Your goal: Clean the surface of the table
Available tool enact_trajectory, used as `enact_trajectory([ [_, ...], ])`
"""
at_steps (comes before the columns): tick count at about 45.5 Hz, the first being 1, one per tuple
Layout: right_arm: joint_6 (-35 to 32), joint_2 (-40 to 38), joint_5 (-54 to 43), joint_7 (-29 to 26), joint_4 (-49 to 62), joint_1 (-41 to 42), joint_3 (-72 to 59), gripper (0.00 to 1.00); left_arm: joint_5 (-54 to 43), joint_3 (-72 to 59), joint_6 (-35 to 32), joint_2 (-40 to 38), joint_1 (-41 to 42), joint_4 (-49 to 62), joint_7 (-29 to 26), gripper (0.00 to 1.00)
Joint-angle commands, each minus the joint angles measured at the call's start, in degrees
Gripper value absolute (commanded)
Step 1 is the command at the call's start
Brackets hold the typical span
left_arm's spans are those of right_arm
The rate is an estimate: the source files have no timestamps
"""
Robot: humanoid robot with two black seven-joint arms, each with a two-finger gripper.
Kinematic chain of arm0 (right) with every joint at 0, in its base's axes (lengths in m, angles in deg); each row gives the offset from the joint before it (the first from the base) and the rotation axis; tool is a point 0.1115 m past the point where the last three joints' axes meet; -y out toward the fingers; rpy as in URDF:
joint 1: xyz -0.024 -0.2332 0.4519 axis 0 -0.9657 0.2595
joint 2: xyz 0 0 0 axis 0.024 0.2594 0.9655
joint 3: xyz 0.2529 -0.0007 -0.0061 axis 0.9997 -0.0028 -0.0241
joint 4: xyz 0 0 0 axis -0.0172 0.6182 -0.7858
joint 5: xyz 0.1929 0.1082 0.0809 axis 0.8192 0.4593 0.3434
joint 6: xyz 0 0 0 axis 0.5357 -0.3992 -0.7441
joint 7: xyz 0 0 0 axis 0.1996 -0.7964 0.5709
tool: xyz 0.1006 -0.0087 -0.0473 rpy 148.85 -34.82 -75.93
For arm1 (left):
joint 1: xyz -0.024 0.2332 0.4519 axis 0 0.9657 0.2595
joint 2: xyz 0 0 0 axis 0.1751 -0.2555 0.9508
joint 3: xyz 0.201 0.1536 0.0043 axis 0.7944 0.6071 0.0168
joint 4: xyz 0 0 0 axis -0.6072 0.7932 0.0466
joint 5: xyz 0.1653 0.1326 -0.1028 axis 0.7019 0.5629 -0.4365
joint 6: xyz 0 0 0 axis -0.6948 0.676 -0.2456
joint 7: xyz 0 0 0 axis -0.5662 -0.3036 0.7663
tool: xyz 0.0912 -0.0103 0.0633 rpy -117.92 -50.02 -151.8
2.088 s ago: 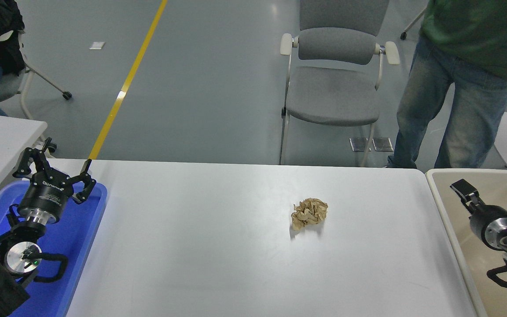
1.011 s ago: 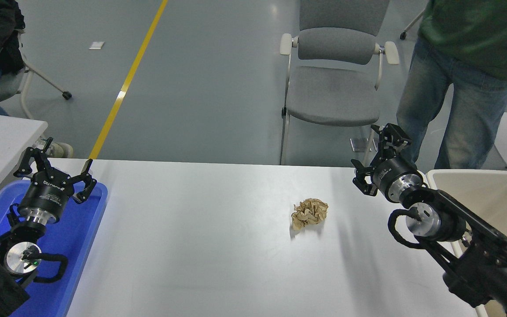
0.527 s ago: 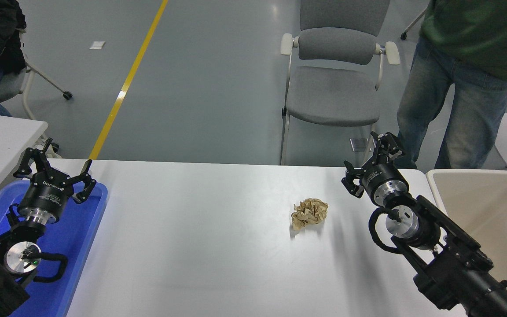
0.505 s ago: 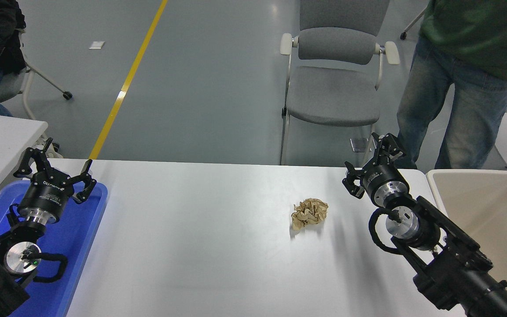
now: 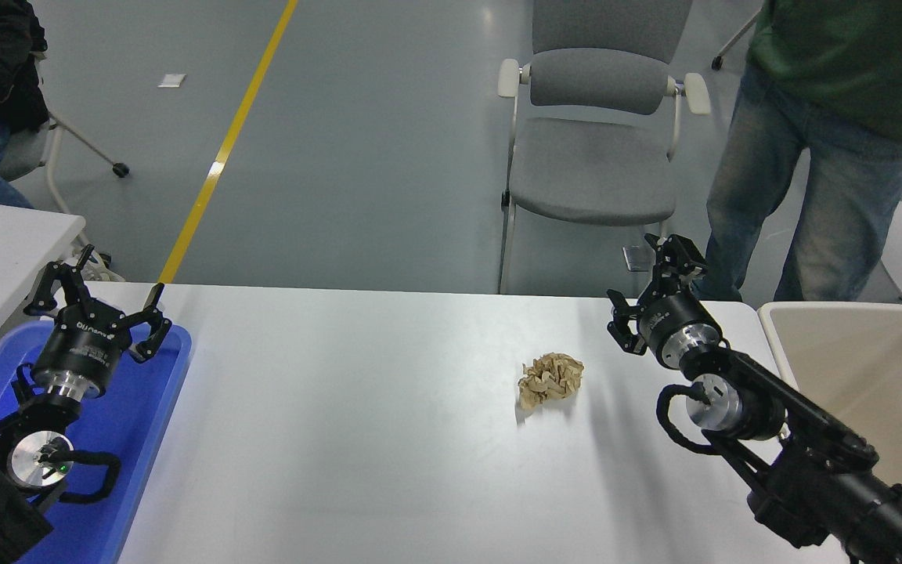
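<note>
The right gripper (image 5: 649, 291) hangs with its fingers spread wide and holds nothing. The table (image 5: 341, 439) lies under it. A crumpled paper ball (image 5: 550, 379) sits on the table, near the gripper's left side.

The left gripper (image 5: 95, 291) is parked over the blue tray (image 5: 155, 407), fingers spread too.

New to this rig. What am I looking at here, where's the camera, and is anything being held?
One camera, mounted high on the robot, looks forward and down over the white table surface. The two black arms are the robot's own. The left gripper sits parked over a blue tray, fingers spread, empty. The right gripper reaches in from the right, open and empty, hanging to the right of a crumpled brown paper wad, the only loose thing on the table. A beige bin stands at the right edge. Beyond the table are a grey chair and a standing person.
</note>
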Motion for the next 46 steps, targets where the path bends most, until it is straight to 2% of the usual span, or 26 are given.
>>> enact_trajectory([
  [1,-0.72,-6.26,-8.79,0.06,-1.14,7.97,-19.69,1.00,0.00,0.00,0.00,0.00,0.00,0.00,0.00,1.00],
  [15,-2.12,-10.92,-20.13,-0.47,-4.66,22.56,-47.90,1.00,0.00,0.00,0.00,0.00,0.00,0.00,0.00,1.00],
  [24,-3.53,-9.61,-20.93,-0.47,-4.66,33.11,-61.18,1.00,0.00,0.00,0.00,0.00,0.00,0.00,0.00,1.00],
  [36,-7.13,-3.20,-21.37,-0.56,-3.87,38.39,-70.06,1.00,0.00,0.00,0.00,0.00,0.00,0.00,0.00,1.00],
  [46,-7.31,6.03,-22.60,-0.56,5.26,38.39,-76.39,1.00,0.00,0.00,0.00,0.00,0.00,0.00,0.00,1.00],
])
